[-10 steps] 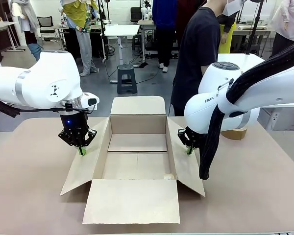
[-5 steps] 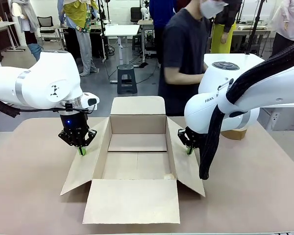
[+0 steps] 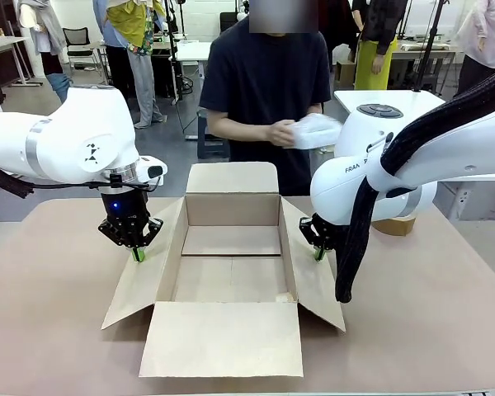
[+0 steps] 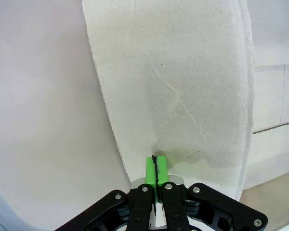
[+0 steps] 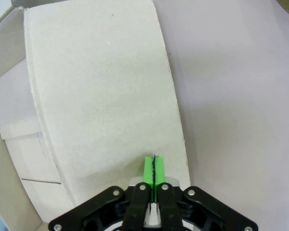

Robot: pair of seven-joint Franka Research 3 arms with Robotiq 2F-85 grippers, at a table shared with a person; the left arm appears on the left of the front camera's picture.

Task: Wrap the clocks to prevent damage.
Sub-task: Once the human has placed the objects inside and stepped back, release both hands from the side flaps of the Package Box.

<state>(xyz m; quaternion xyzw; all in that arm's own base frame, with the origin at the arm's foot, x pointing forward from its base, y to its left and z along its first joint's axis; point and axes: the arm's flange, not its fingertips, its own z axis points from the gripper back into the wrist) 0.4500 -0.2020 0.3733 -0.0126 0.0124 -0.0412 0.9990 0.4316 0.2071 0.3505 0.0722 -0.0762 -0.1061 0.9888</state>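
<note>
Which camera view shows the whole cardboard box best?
Front view: the cardboard box lies open, three flaps spread and the back one upright. The left wrist view shows its left flap, the right wrist view its right flap.

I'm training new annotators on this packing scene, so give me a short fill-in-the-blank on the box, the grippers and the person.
1. The box is ____ on top, its front and side flaps spread outward.
2. The left gripper and right gripper both have their fingers ____.
3. Each gripper's tip touches a side ____ of the box.
4. The person holds a ____ bundle.
Missing words: open; shut; flap; white.
</note>
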